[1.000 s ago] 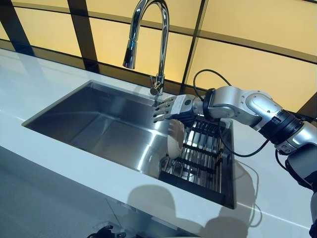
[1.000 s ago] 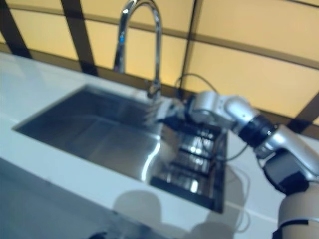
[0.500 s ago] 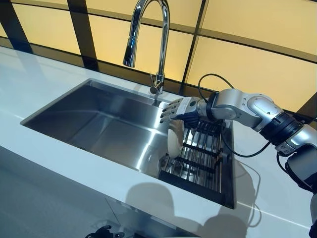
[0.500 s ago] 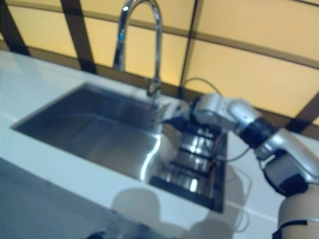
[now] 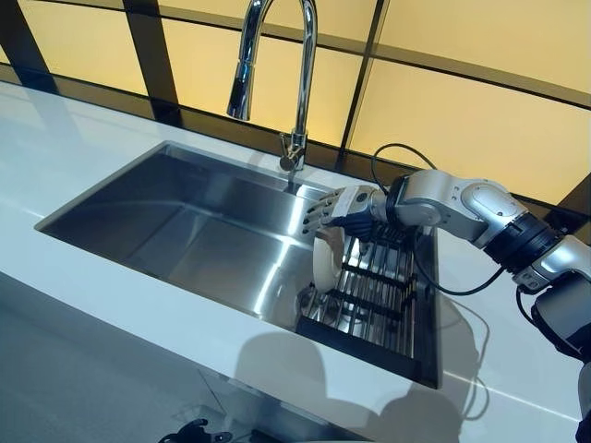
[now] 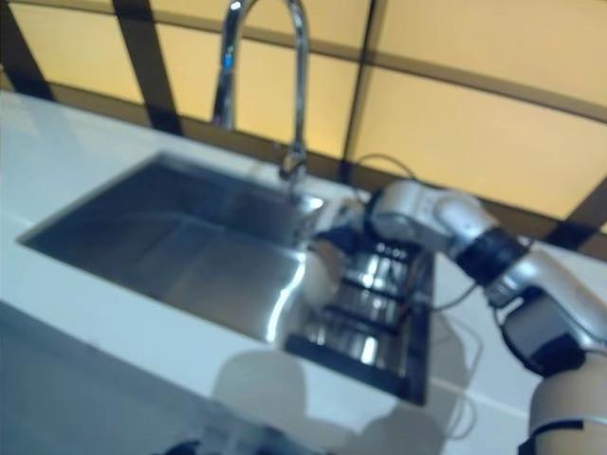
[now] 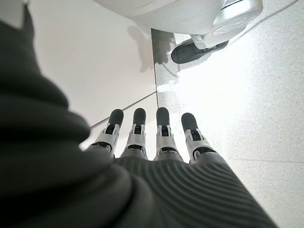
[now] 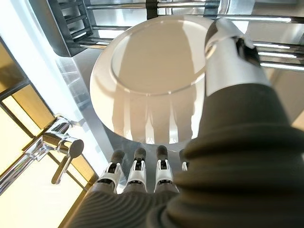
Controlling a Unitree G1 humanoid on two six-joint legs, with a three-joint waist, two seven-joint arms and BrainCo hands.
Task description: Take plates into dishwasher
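Observation:
A white plate stands on edge at the left end of a black dish rack in the right part of the steel sink. My right hand hovers just over the plate's top rim, open. In the right wrist view the straight fingers lie on one side of the plate and the thumb on the other, by its rim. My left hand shows in its wrist view and at the bottom edge of the eye views, open with straight fingers, pointing at the floor and holding nothing.
A tall chrome faucet rises behind the sink, close to my right hand. White counter surrounds the sink. The rack's wires run under and beside the plate. A yellow panelled wall stands behind.
My right hand has moved a little right and down, closer over the plate's top rim. The camera has shifted slightly. The plate has not moved.

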